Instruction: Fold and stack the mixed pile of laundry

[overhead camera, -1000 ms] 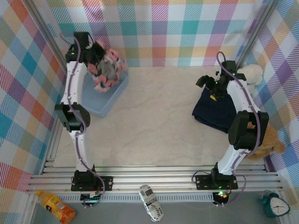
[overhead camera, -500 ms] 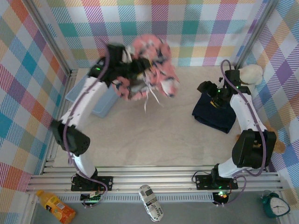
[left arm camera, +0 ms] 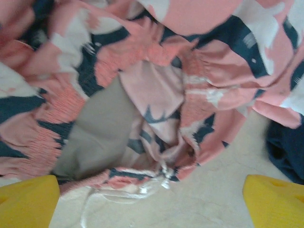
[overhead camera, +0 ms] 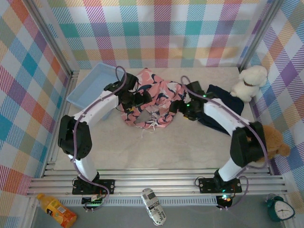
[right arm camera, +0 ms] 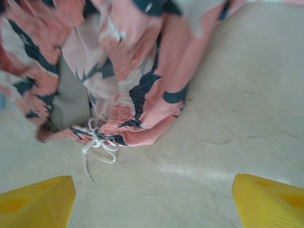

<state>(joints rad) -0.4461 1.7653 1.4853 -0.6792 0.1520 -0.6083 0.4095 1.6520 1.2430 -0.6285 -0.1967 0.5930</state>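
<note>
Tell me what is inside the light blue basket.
Inside the basket, bare blue floor is visible, no clothes. The left arm covers its near right corner, hiding that part. The pink garment lies outside it.

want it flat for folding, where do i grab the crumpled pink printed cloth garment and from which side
Grip the gathered elastic waistband of the pink navy-and-white printed cloth garment, beside the white drawstring. That thick edge lies exposed at the heap's near rim, facing the arm bases, so coming from above on the near side probably pinches one edge rather than loose folds.
</note>
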